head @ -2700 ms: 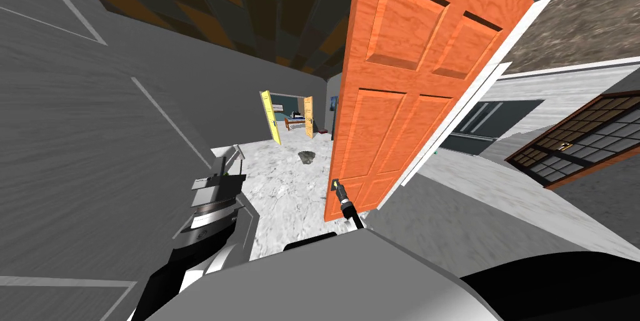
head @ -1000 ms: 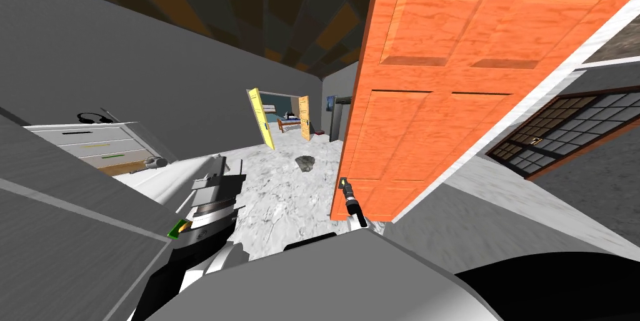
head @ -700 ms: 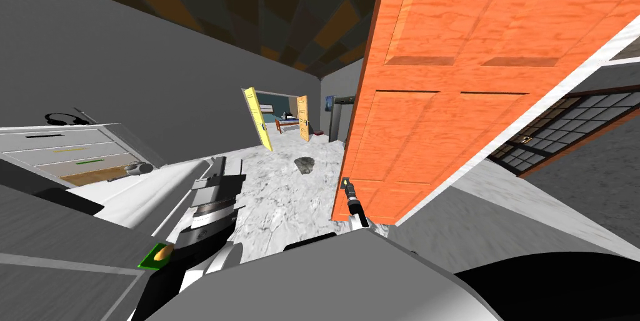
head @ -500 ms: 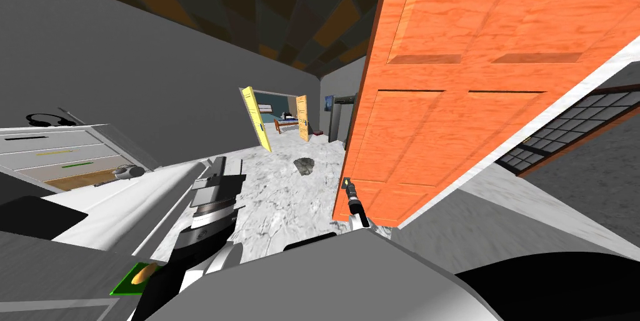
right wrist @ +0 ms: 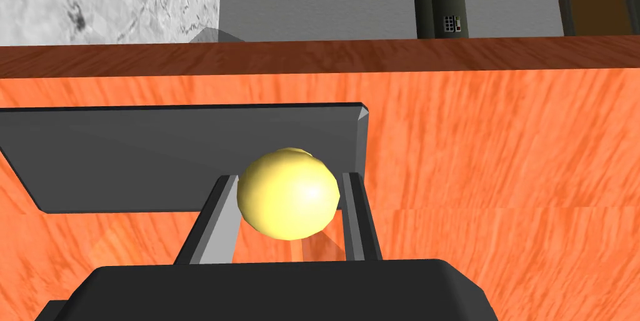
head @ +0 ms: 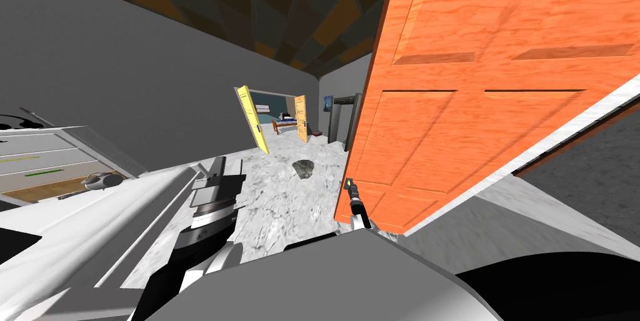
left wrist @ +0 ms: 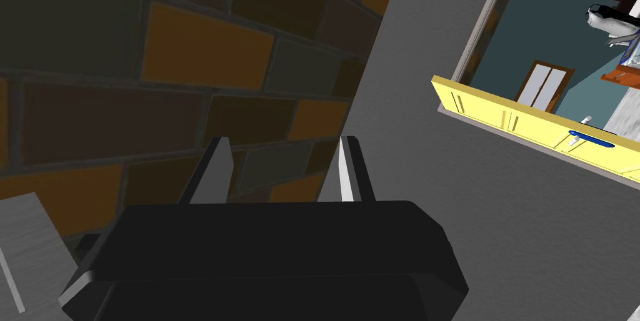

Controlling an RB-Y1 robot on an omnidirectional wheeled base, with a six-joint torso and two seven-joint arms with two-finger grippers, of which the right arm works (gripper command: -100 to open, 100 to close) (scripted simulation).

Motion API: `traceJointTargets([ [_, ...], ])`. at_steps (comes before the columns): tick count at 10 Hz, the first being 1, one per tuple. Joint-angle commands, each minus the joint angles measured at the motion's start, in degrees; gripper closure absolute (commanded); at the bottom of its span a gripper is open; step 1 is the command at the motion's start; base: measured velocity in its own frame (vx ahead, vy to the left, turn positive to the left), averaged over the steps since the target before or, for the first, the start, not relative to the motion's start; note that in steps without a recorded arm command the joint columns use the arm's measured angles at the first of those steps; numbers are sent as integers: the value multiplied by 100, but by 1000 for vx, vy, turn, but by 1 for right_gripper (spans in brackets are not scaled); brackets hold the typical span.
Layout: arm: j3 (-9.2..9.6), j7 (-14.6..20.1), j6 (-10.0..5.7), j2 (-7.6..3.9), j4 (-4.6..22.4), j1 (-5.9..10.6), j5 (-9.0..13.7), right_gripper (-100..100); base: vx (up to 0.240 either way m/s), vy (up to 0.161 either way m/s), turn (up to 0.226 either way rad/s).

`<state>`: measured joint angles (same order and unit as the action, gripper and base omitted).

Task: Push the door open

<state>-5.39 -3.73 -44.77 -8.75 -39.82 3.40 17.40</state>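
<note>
Door: the orange door (head: 475, 86) stands part-open on your right, with its free edge at your right gripper (right wrist: 289, 178).
Right gripper: fingers pressed on both sides of the yellow knob (right wrist: 289, 198).
Left gripper (left wrist: 282, 143): fingers parted, holding nothing.
Technique: follow the door's arc as you push, so the knob is likely to stay centred.
Change: the door has swung wider than 2.7 s ago, and your base has moved with it.

Yellow doors (head: 252, 121) far; lump (head: 304, 169) on marbled floor (head: 278, 208).

Door (head: 450, 117) cropped above — floor lump (head: 304, 168) perhaps rubble.
</note>
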Motion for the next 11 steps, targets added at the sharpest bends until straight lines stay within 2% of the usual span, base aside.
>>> traceJointTargets([
  [1, -106, -40, -6, -34, -30, 16, 61, 100, 179, 25, -35],
  [8, -504, -192, -48, -74, 35, -4, 305, 100, 213, 27, -53],
  [9, -469, -188, 5, -56, 25, -23, 287, 100, 87, 0, -19],
  [11, -621, -239, -36, -92, 51, -18, 387, 100, 188, -4, -48],
])
